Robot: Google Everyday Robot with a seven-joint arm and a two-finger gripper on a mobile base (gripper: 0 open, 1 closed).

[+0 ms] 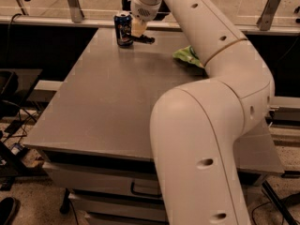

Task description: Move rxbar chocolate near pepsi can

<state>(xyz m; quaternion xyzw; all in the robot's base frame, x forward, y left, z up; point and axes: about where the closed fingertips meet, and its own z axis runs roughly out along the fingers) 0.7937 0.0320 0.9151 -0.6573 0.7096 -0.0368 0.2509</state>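
The pepsi can [123,28] stands upright at the far left corner of the grey table [108,102]; it is dark blue with a silver rim. The rxbar chocolate [145,40] is a small flat dark bar above the table just right of the can, partly under my gripper. My gripper [137,29] hangs from the white arm directly over the bar's left end, right beside the can. I cannot tell whether it still grips the bar.
A green crinkly chip bag [186,55] lies on the table to the right, partly behind my arm. My white arm [201,125] covers the table's right side. A drawer unit [140,189] sits under the table, and a rail with posts [72,3] runs behind.
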